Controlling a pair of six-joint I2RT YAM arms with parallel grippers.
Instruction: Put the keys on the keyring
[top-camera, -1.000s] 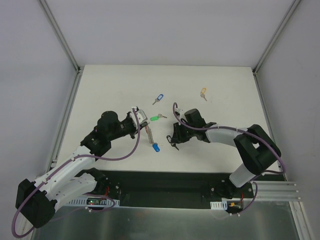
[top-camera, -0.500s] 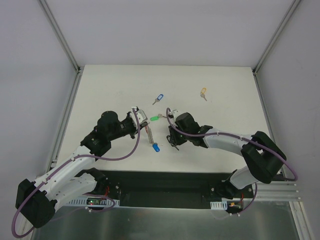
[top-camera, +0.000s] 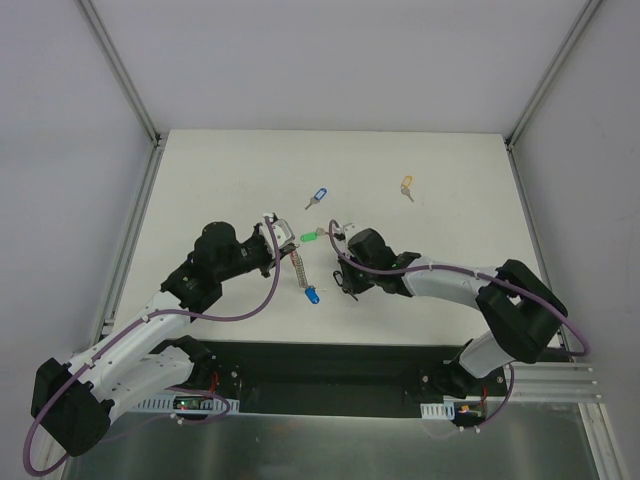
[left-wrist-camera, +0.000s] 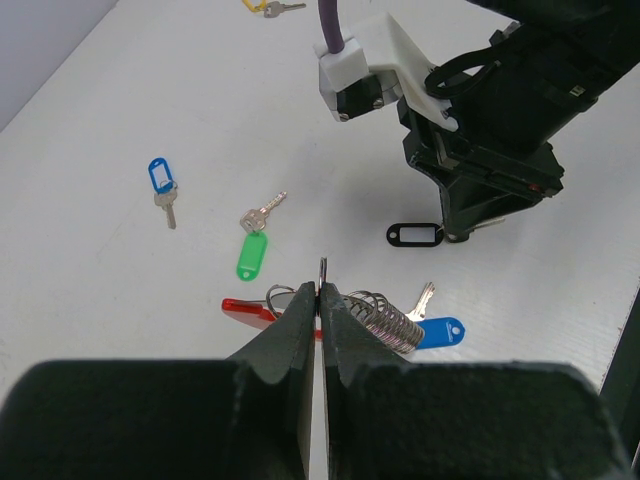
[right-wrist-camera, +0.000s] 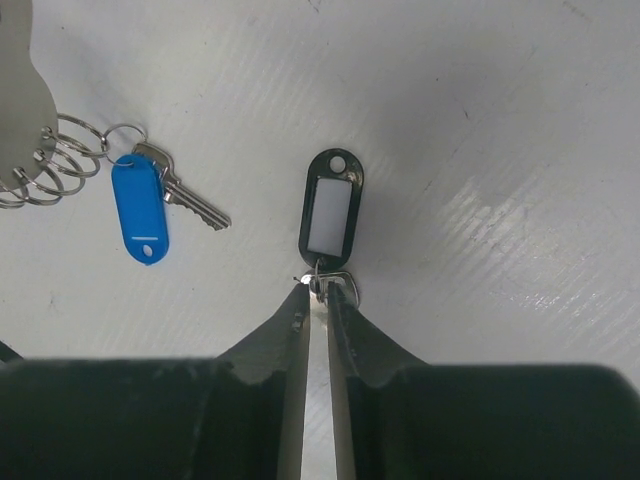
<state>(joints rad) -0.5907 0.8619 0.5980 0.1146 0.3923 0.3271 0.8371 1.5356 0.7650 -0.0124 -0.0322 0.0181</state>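
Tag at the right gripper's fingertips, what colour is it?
Black tag, white insert; the right wrist view shows it best.

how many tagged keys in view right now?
5: yellow-tagged key far right; blue-tagged key far centre; green-tagged key beside the keyring; second blue-tagged key at its coiled end; black-tagged key at the tips of the right gripper, blade hidden.

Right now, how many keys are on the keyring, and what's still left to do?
Done: one blue-tagged key looks threaded on the grey coil of the keyring.
In hand: the left fingers pinch the keyring shut; the right fingers straddle the small ring of the black-tagged key, grip unclear.
Left: that black one, the green-tagged key, the far blue-tagged key and the yellow-tagged key, all loose on the table.
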